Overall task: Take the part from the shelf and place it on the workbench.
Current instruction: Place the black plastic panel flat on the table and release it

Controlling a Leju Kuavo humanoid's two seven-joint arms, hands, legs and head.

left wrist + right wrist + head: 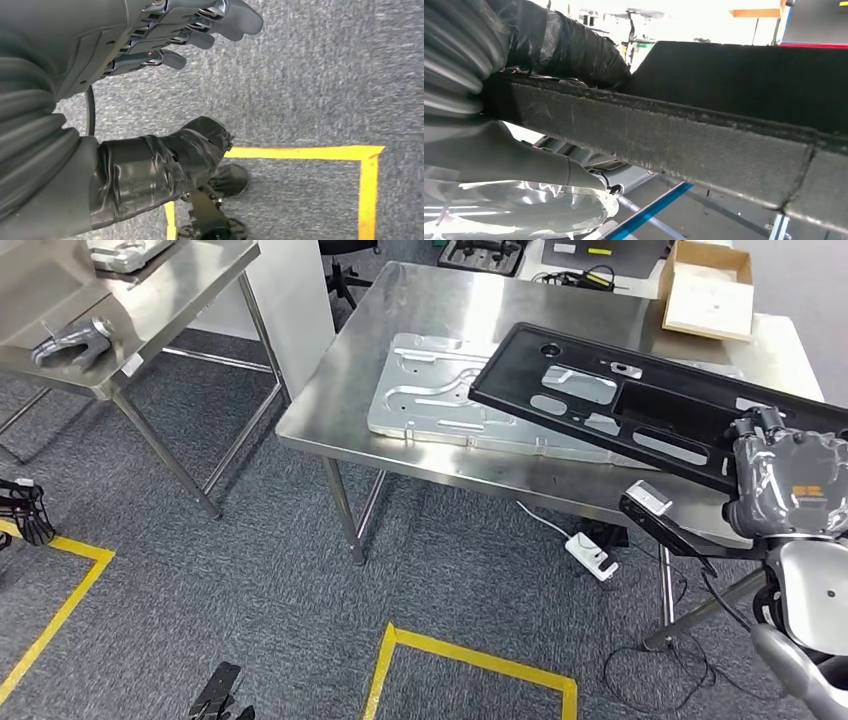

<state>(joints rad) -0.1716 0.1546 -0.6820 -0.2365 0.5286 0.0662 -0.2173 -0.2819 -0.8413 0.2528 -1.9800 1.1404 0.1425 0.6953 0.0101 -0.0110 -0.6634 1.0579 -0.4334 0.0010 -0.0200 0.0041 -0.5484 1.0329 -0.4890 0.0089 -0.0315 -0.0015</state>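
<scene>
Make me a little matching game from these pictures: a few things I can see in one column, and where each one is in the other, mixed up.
Things:
1. black panel
2. silver metal plate
3. cardboard box
4. white power strip

Places:
A. on the floor under the workbench
B. at the far corner of the workbench
C. flat on the workbench, partly under another part
D. held at its edge by the right robot hand

Pairs: 1-D, 2-C, 3-B, 4-A
</scene>
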